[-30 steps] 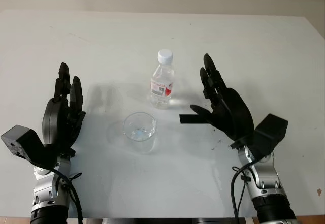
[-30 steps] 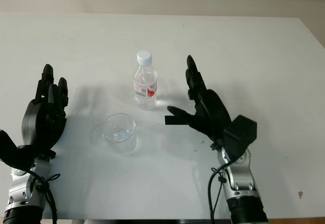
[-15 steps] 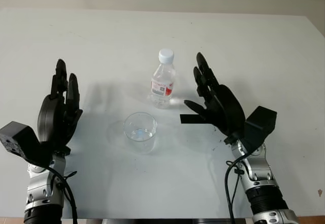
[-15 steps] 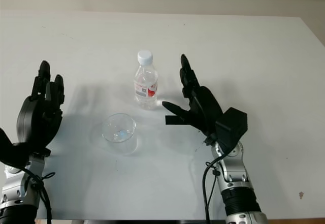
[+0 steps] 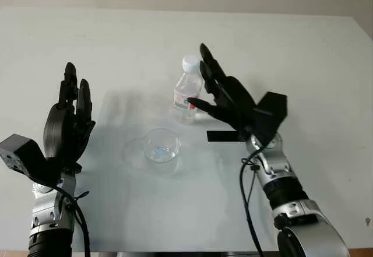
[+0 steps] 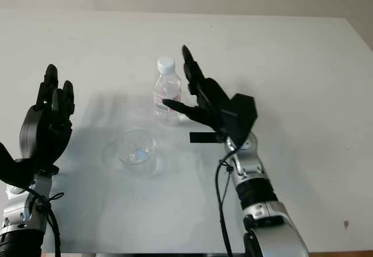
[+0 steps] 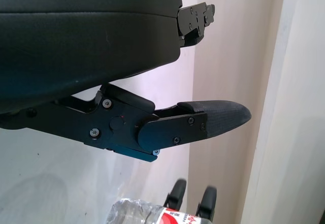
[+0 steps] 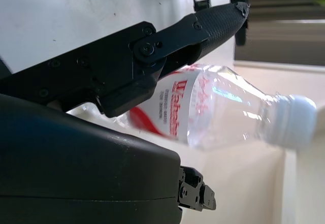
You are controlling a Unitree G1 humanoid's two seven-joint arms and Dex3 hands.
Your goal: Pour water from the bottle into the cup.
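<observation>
Two vessels stood on the white table (image 5: 303, 64): one small clear plastic water bottle (image 5: 186, 97) with a white cap and red label, upright at centre; one clear, round glass cup (image 5: 161, 147), near the bottle at its 7 o'clock. My right hand (image 5: 224, 97) was unclenched, just beside the bottle at its 3 o'clock, thumb across the label's front; contact I could not tell. My left hand (image 5: 69, 126) was raised, holding nothing, well apart at the cup's 9 o'clock.
</observation>
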